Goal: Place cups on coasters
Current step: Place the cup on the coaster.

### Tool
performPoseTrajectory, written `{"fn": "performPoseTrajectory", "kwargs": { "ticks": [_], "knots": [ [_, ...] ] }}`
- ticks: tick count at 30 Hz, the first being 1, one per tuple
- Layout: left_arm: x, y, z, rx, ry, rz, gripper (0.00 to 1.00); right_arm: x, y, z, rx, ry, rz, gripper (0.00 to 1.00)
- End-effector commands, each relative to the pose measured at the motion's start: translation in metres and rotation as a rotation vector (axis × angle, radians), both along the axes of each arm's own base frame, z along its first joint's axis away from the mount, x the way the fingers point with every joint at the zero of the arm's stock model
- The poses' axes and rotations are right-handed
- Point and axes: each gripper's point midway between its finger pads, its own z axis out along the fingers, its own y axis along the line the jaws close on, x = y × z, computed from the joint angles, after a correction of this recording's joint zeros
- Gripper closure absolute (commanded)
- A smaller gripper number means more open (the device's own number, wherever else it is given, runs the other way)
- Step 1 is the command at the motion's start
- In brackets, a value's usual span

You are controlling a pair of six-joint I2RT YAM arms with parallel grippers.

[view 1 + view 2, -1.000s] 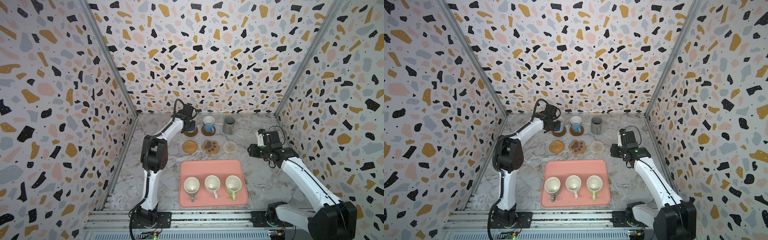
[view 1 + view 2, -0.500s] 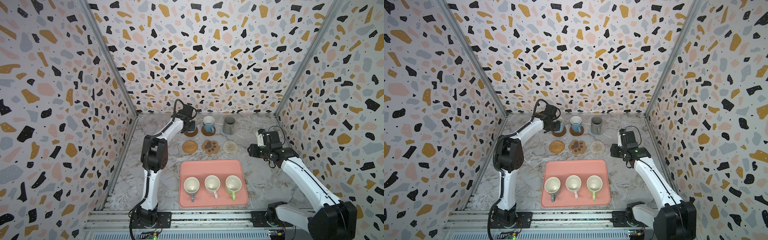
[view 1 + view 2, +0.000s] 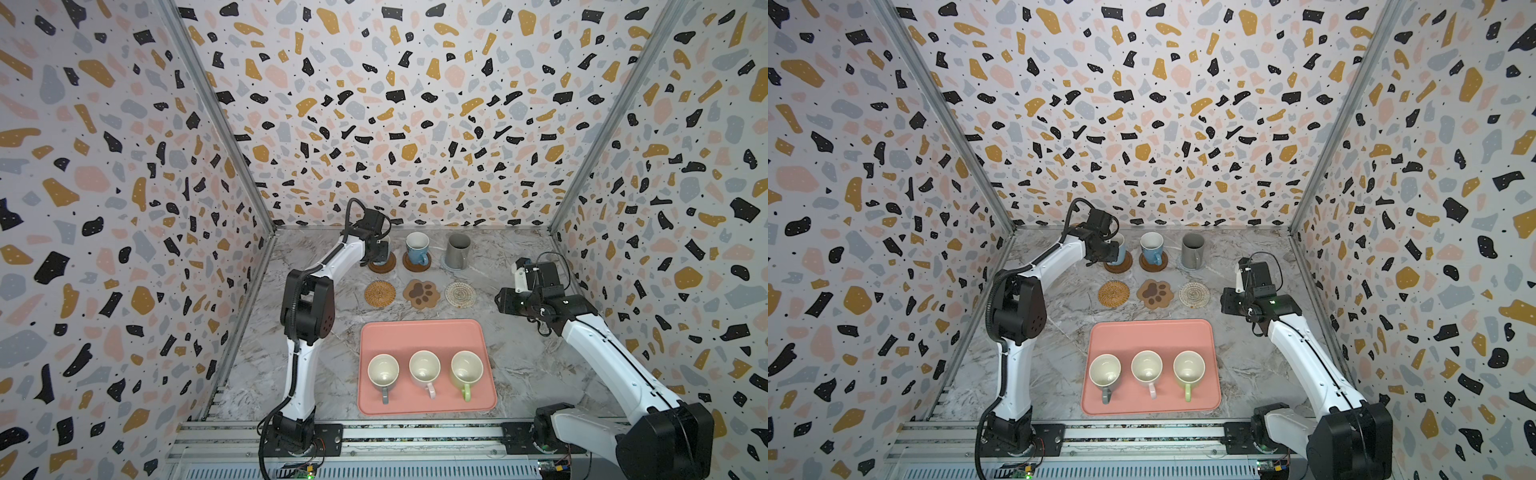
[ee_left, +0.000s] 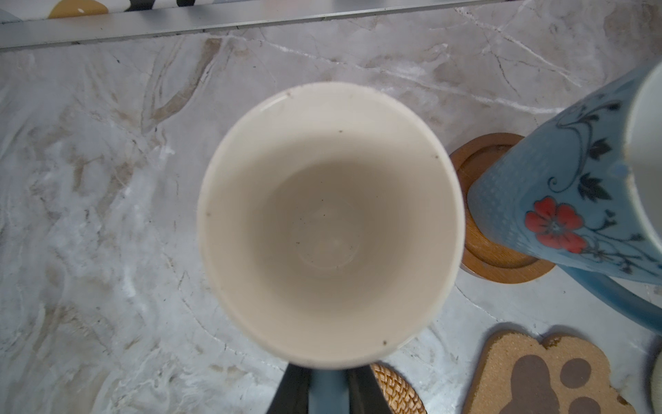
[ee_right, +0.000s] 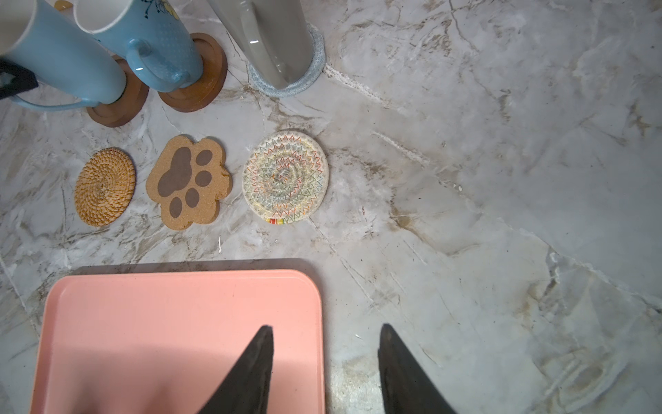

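Note:
My left gripper is at the back left, shut on the handle of a light blue cup. That cup stands on a brown wooden coaster. The left wrist view looks down into its cream inside, with the blue handle between the dark fingers. A second light blue cup stands on another wooden disc, and a tall grey cup on a grey-blue coaster. The rattan, paw-shaped and whitish coasters are bare. My right gripper is open and holds nothing.
A pink tray near the front holds three cream-lined cups with grey, pink and green handles. The right gripper hovers by the tray's back right corner. Terrazzo-patterned walls close in three sides.

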Motion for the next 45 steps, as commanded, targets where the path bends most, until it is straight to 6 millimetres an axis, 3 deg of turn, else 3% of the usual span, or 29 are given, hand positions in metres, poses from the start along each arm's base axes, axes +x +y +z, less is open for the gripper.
{"fn": "performPoseTrajectory", "kwargs": {
  "ticks": [1, 16, 23, 34, 41, 45],
  "knots": [
    [0.006, 0.002, 0.027, -0.016, -0.077, -0.001, 0.79, 0.001, -0.002, 0.013, 0.006, -0.028, -0.011, 0.50],
    [0.002, -0.004, 0.033, -0.070, -0.078, -0.006, 0.80, 0.001, -0.001, 0.013, 0.014, -0.027, -0.009, 0.50],
    [-0.003, -0.004, 0.026, -0.063, -0.063, -0.008, 0.82, 0.001, 0.000, 0.012, 0.015, -0.025, -0.008, 0.50],
    [0.000, -0.003, 0.019, -0.052, -0.050, -0.004, 0.72, 0.000, 0.000, 0.013, 0.018, -0.026, -0.009, 0.50],
    [-0.005, -0.001, 0.024, -0.037, -0.056, -0.004, 0.85, 0.001, 0.000, 0.012, 0.018, -0.026, -0.010, 0.50],
    [-0.006, 0.000, 0.027, -0.030, -0.058, -0.003, 0.87, 0.001, 0.000, 0.011, 0.020, -0.025, -0.007, 0.50]
  ]
}}
